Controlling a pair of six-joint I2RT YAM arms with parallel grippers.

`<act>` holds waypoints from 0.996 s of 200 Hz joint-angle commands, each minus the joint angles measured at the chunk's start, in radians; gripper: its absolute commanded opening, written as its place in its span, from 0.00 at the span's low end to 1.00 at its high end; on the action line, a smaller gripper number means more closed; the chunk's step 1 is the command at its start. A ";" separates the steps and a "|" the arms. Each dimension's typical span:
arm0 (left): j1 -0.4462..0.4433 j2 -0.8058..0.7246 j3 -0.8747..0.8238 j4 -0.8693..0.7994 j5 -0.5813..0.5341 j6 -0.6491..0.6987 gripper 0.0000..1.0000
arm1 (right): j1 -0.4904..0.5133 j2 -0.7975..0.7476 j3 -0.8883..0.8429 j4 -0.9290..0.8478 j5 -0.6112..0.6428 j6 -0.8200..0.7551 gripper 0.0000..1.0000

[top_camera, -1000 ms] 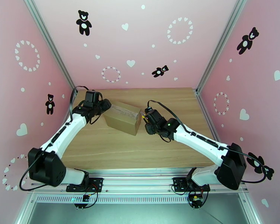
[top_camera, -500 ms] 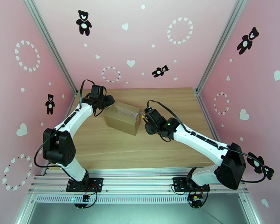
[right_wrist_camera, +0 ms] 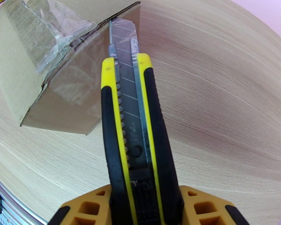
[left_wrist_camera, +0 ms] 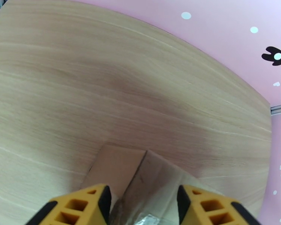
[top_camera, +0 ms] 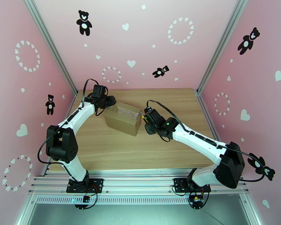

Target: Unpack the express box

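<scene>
Knife blade at the taped box point(top_camera: 122, 118) — right gripper point(right_wrist_camera: 146, 201) clamped on the knife point(right_wrist_camera: 131, 120).
The box sits on the table point(top_camera: 140, 150), left of centre and toward the far side, between both grippers. The blade tip meets the tape at its right end. The left gripper point(left_wrist_camera: 142, 201) straddles the box's far-left end — pinching or not, I cannot tell.

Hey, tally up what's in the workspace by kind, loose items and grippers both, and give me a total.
express box: 1
utility knife: 1, clamped in the right gripper
grippers: 2, the right gripper plus the left gripper, which straddles the box's end
Total: 4
</scene>
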 commanded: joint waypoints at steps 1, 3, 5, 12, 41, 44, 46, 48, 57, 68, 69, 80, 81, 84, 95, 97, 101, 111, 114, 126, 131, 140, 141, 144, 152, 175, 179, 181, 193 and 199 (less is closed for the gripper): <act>-0.005 0.019 0.003 0.031 0.039 0.039 0.52 | 0.015 0.019 0.044 -0.013 0.000 -0.023 0.00; -0.007 0.019 0.003 0.031 0.040 0.040 0.53 | 0.016 0.020 0.045 -0.014 0.000 -0.024 0.00; -0.008 0.018 0.002 0.034 0.039 0.041 0.52 | 0.016 0.022 0.045 -0.014 0.000 -0.024 0.00; -0.010 0.019 -0.001 0.038 0.040 0.045 0.52 | 0.016 0.024 0.048 -0.015 0.000 -0.025 0.00; -0.011 0.025 -0.005 0.057 0.046 0.061 0.52 | 0.015 0.030 0.055 -0.017 -0.001 -0.034 0.00; -0.010 0.025 -0.006 0.060 0.048 0.064 0.52 | 0.015 0.030 0.055 -0.018 0.000 -0.035 0.00; -0.011 0.024 -0.007 0.062 0.050 0.066 0.51 | 0.015 0.029 0.055 -0.016 0.000 -0.036 0.00; -0.011 0.025 -0.008 0.064 0.051 0.068 0.51 | 0.015 0.030 0.056 -0.016 0.000 -0.037 0.00; -0.012 0.026 -0.010 0.073 0.054 0.074 0.51 | 0.015 0.030 0.057 -0.017 0.000 -0.042 0.00; -0.013 0.027 -0.012 0.080 0.055 0.082 0.51 | 0.015 0.032 0.057 -0.017 -0.001 -0.049 0.00; -0.013 0.027 -0.012 0.082 0.054 0.082 0.51 | 0.016 0.032 0.057 -0.017 -0.001 -0.050 0.00; -0.013 0.028 -0.014 0.089 0.050 0.090 0.51 | 0.016 0.030 0.058 -0.018 0.000 -0.057 0.00; -0.012 0.028 -0.014 0.089 0.050 0.091 0.51 | 0.015 0.030 0.057 -0.017 0.000 -0.057 0.00; -0.012 0.028 -0.015 0.091 0.048 0.092 0.50 | 0.015 0.029 0.058 -0.017 0.000 -0.059 0.00; -0.012 0.029 -0.018 0.095 0.046 0.099 0.50 | 0.016 0.030 0.059 -0.019 0.000 -0.064 0.00; -0.012 0.028 -0.017 0.095 0.045 0.099 0.50 | 0.016 0.030 0.059 -0.019 0.000 -0.065 0.00; -0.012 0.031 -0.020 0.097 0.044 0.102 0.50 | 0.016 0.030 0.061 -0.019 -0.001 -0.068 0.00; -0.012 0.034 -0.020 0.098 0.041 0.106 0.50 | 0.016 0.030 0.062 -0.019 -0.003 -0.076 0.00; -0.012 0.035 -0.020 0.098 0.040 0.107 0.50 | 0.015 0.032 0.062 -0.020 -0.003 -0.078 0.00; -0.012 0.039 -0.024 0.101 0.039 0.113 0.50 | 0.016 0.033 0.067 -0.024 -0.004 -0.090 0.00; -0.012 0.040 -0.026 0.104 0.039 0.116 0.49 | 0.015 0.036 0.069 -0.024 -0.006 -0.096 0.00; -0.013 0.039 -0.031 0.110 0.042 0.121 0.50 | 0.015 0.039 0.074 -0.027 -0.009 -0.103 0.00; -0.012 0.040 -0.033 0.111 0.042 0.122 0.50 | 0.015 0.038 0.075 -0.028 -0.009 -0.104 0.00; -0.012 0.040 -0.033 0.113 0.044 0.122 0.49 | 0.015 0.040 0.075 -0.028 -0.011 -0.107 0.00; -0.012 0.041 -0.039 0.120 0.044 0.128 0.49 | 0.014 0.042 0.078 -0.029 -0.014 -0.112 0.00; -0.012 0.039 -0.053 0.139 0.043 0.142 0.49 | 0.009 0.045 0.091 -0.031 -0.028 -0.132 0.00; -0.012 0.037 -0.057 0.145 0.044 0.144 0.49 | 0.009 0.045 0.092 -0.031 -0.030 -0.134 0.00; -0.012 0.036 -0.059 0.147 0.044 0.146 0.49 | 0.007 0.045 0.092 -0.031 -0.031 -0.135 0.00; -0.012 0.032 -0.070 0.165 0.045 0.155 0.49 | 0.000 0.047 0.095 -0.032 -0.040 -0.143 0.00; -0.012 0.030 -0.075 0.174 0.047 0.157 0.49 | -0.004 0.046 0.097 -0.031 -0.046 -0.148 0.00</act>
